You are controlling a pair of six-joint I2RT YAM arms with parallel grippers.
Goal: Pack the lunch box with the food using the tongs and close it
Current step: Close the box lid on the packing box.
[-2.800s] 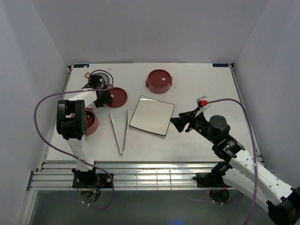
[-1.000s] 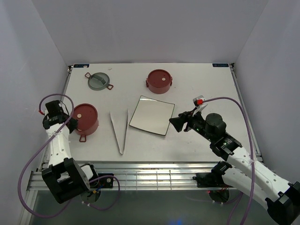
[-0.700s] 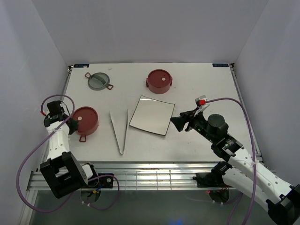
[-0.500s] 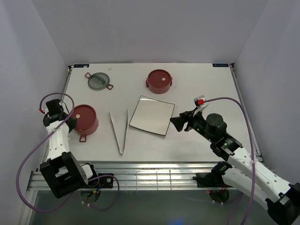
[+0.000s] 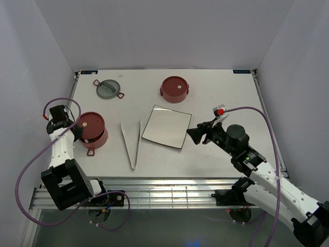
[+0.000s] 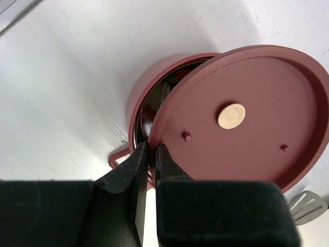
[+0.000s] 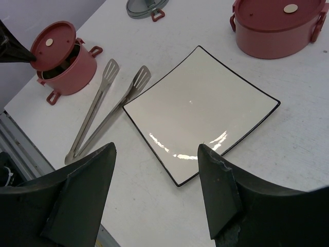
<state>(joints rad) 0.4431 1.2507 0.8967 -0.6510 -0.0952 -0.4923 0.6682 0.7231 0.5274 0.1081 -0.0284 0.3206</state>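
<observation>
My left gripper point(image 6: 150, 146) point(image 5: 77, 132) is shut on the near rim of a flat red lid point(image 6: 241, 118) point(image 5: 91, 123). That lid is tilted over the left red bowl point(image 6: 154, 77) point(image 5: 97, 140) of the lunch box, leaving a gap that shows steel inside. The other red bowl point(image 5: 175, 88) point(image 7: 277, 25) stands lidded at the back. The tongs point(image 5: 132, 144) point(image 7: 103, 108) lie flat between the left bowl and the square plate point(image 5: 166, 126) point(image 7: 200, 110). My right gripper point(image 7: 157, 154) point(image 5: 193, 135) hovers open at the plate's right corner, holding nothing. The food is hidden.
The grey-green top lid point(image 5: 108, 88) point(image 7: 144, 6) lies flat at the back left. The left wall runs close beside my left arm. The table's near edge with its metal rails point(image 5: 154, 193) lies just below the tongs' tip.
My left gripper has moved left and toward the near edge with the red lid pinched in it, and the lid now sits more tilted on the bowl. The right arm has barely moved.
</observation>
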